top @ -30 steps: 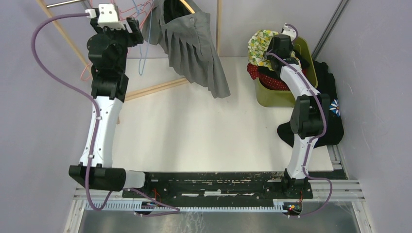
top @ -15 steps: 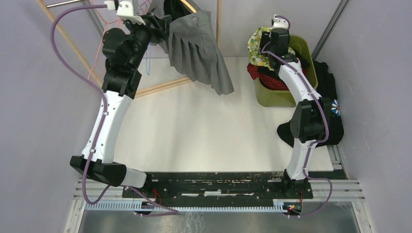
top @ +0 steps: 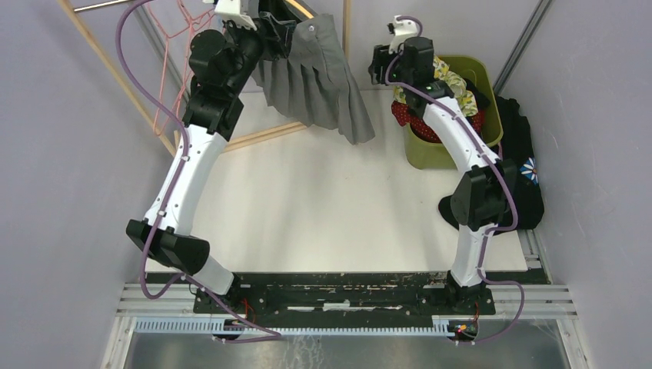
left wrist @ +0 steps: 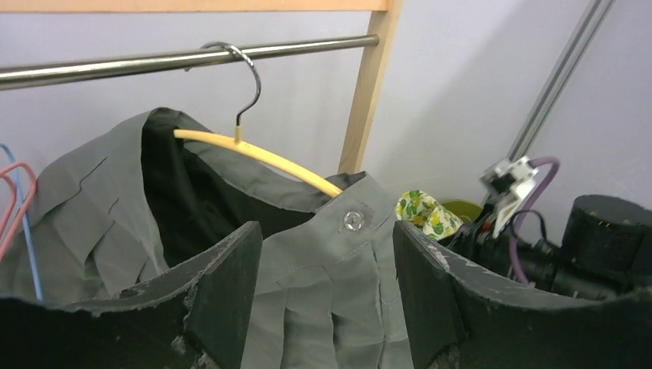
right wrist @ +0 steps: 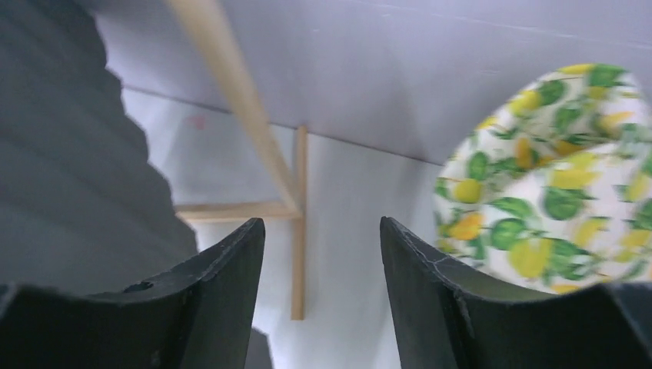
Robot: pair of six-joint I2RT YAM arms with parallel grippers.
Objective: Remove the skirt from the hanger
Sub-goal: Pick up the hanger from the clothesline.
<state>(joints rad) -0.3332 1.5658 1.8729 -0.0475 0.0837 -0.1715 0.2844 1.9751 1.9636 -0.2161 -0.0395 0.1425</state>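
Pale lilac walls all round, even light. White tabletop. Wooden clothes rack with metal rail along the far edge. Green bin of clothes at far right corner, aluminium post behind it.

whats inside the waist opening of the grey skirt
The yellow hanger runs through the skirt at its waist, hung on the metal rail, with dark lining behind it. Both hanger ends are covered by grey fabric.
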